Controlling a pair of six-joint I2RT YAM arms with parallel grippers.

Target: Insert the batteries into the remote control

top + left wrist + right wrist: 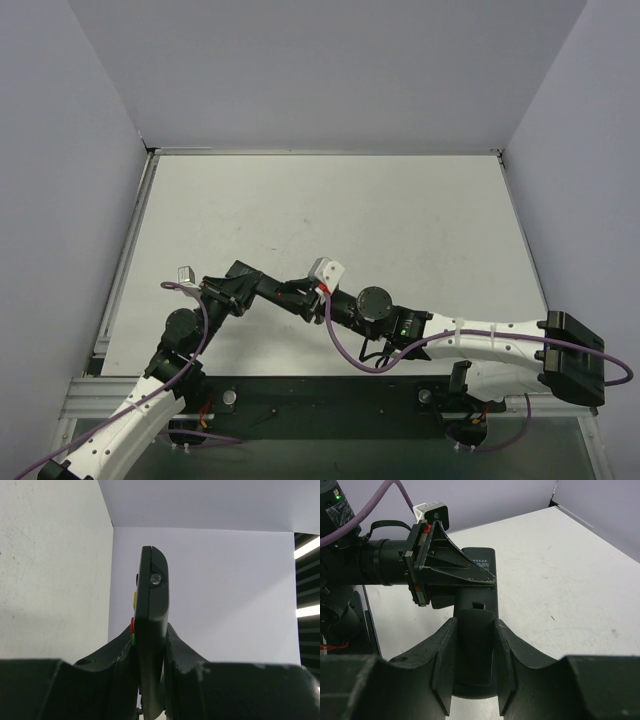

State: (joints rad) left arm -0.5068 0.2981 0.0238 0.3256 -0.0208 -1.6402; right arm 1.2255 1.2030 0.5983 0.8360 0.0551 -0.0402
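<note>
Holds the remote control (151,595) over the bench (560,570) from both ends. Clamps it edge-on, near the coloured buttons, in the jaws of the left gripper (149,632). Clamps the other end in the jaws of the right gripper (475,630), back face and latch notch (479,604) turned up to that wrist camera. Probably braced so to steady the back for opening the battery bay. Shows no batteries in any view.

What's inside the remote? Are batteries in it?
The black back, edge and some coloured buttons of the remote control show, clamped by the left gripper and right gripper. Its inside is covered; no batteries visible.
</note>
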